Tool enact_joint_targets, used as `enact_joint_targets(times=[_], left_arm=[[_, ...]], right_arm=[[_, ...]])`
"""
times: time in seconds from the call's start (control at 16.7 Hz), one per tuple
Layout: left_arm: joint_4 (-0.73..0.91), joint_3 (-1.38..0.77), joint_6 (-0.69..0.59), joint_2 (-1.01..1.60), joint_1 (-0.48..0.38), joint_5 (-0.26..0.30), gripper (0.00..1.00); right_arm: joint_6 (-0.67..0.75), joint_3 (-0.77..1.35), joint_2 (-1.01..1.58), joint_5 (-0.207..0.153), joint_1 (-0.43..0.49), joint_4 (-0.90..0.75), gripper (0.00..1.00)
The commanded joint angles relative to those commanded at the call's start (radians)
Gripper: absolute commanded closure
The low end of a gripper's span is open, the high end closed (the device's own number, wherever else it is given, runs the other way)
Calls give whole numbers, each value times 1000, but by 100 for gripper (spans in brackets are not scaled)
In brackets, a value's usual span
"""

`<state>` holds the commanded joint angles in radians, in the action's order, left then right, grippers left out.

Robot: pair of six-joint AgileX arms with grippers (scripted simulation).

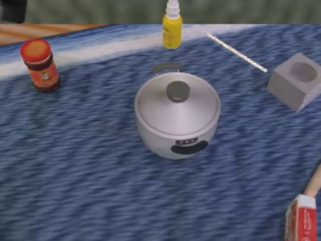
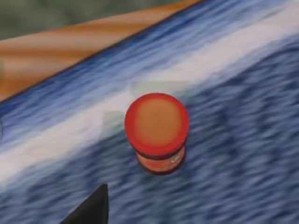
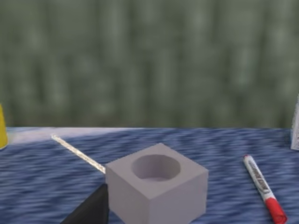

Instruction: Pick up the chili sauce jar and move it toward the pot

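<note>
The chili sauce jar (image 1: 40,64) stands upright at the far left of the blue cloth, with an orange-red lid and a red-orange label. In the left wrist view the jar (image 2: 157,133) is seen from above, ahead of my left gripper (image 2: 91,210), which is apart from it; only a dark piece of that gripper shows at the frame's edge. The silver-grey pot (image 1: 177,114), with a domed lid and dark knob, sits at the centre, well to the right of the jar. My right gripper (image 3: 91,207) is near the grey cube. Only a dark part of my left gripper shows in the top view, at the top left corner.
A yellow white-capped bottle (image 1: 172,27) stands behind the pot. A thin white stick (image 1: 235,51) and a grey cube with a round hollow (image 1: 296,80) lie at the back right. A red-and-white carton (image 1: 301,218) is at the front right. A red-tipped marker (image 3: 264,186) lies beside the cube.
</note>
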<state>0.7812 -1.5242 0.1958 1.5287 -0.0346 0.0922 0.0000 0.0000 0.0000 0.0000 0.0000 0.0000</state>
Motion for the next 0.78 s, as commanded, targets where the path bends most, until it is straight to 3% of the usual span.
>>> enact_joint_targets(times=[0.42,0.78], left_arm=[[335,-605,87,646,22,-4,0],[503,-900,128,967,40,-15,0]], right_arm=[[0,0,0,0,0,0,0],[0,0,0,0,0,0,0]])
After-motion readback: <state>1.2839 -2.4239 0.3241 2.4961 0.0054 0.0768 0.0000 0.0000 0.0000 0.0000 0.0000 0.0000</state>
